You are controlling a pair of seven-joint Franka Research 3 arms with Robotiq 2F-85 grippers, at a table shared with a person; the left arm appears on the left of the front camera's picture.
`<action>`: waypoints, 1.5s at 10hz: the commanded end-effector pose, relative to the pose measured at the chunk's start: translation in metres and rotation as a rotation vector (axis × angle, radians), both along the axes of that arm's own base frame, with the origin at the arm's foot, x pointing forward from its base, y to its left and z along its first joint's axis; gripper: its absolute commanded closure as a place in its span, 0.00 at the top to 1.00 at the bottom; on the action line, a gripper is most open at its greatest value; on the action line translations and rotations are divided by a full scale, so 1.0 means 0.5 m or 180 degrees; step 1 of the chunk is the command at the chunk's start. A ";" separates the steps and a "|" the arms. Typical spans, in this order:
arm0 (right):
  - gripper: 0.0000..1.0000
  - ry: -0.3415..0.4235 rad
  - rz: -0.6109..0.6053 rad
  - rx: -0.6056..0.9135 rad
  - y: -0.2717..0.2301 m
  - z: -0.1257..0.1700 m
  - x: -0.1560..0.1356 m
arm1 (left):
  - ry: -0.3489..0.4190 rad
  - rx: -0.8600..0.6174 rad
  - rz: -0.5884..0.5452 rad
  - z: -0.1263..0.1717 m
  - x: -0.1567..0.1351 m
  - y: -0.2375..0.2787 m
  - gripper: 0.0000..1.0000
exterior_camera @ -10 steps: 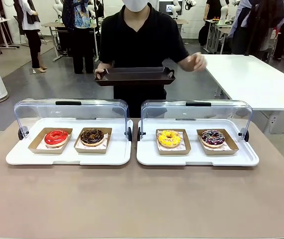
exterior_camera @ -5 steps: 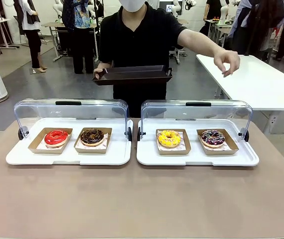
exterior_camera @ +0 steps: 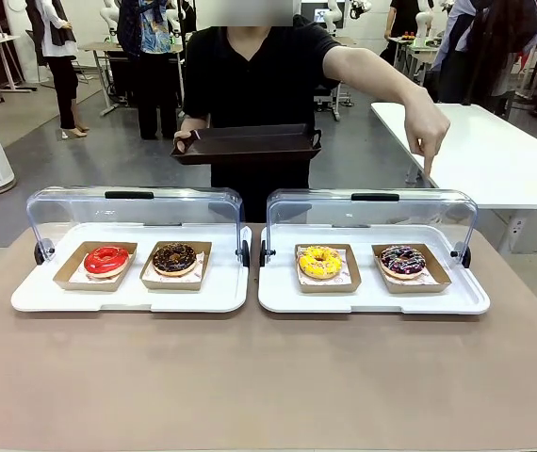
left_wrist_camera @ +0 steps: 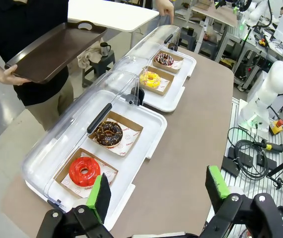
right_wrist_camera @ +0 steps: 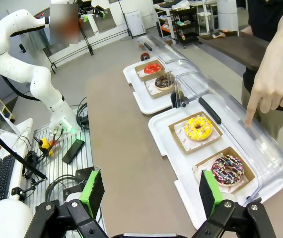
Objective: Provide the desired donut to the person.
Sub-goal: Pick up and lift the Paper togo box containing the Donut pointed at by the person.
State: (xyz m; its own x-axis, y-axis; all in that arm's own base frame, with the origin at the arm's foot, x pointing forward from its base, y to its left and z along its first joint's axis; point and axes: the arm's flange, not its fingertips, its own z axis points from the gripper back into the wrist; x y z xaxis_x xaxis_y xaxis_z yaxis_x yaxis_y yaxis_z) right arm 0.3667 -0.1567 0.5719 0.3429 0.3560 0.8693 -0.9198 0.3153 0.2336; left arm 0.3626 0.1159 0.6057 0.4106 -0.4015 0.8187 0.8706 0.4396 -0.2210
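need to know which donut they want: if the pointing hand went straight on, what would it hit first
Probably the clear lid behind the sprinkled chocolate donut; the person's hand points down at it, though depth is unclear.

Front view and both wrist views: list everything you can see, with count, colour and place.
Table: one, brown, across the foreground.
Left display tray and right display tray: two, white, clear lids raised, side by side on the table.
Paper boxes: four, brown, one under each donut.
Red donut: one, left tray, outer box.
Chocolate donut: one, dark brown, left tray, inner box.
Yellow donut: one, right tray, inner box.
Sprinkled donut: one, dark glaze, right tray, outer box.
Serving tray: one, dark brown, held by the person.
Person: one, black shirt, far side.
Pointing hand: one, finger down over the right lid.
Robot's left hand: black, green pads, open.
Robot's right hand: same, open.
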 end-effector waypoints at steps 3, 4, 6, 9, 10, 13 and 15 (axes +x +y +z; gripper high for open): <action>1.00 0.0005 -0.0002 0.0003 0.000 -0.001 0.000 | 0.0002 -0.0029 -0.0002 0.005 -0.002 0.004 1.00; 1.00 0.0005 -0.0002 0.0003 0.000 -0.001 0.000 | 0.0002 -0.0029 -0.0002 0.005 -0.002 0.004 1.00; 1.00 0.0005 -0.0002 0.0003 0.000 -0.001 0.000 | 0.0002 -0.0029 -0.0002 0.005 -0.002 0.004 1.00; 1.00 0.0000 0.0000 0.0000 0.000 0.000 0.000 | 0.0002 -0.0029 -0.0002 0.005 -0.002 0.004 1.00; 1.00 -0.0082 0.0220 -0.0607 0.049 -0.013 0.006 | 0.0002 -0.0029 -0.0002 0.005 -0.002 0.004 1.00; 1.00 -0.0209 0.0692 -0.1553 0.189 -0.087 0.020 | 0.0002 -0.0029 -0.0002 0.005 -0.002 0.004 1.00; 1.00 -0.0339 0.0952 -0.2070 0.261 -0.154 0.012 | 0.0002 -0.0029 -0.0002 0.005 -0.002 0.004 1.00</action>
State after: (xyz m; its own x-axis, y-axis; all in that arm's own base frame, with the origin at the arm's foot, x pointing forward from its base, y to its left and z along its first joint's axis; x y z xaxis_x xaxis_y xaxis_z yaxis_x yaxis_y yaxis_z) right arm 0.3812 -0.0332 0.5160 0.1280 0.8433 0.5220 -0.9916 0.1183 0.0520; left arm 0.3626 0.1161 0.6063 0.4100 -0.4015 0.8190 0.8707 0.4398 -0.2202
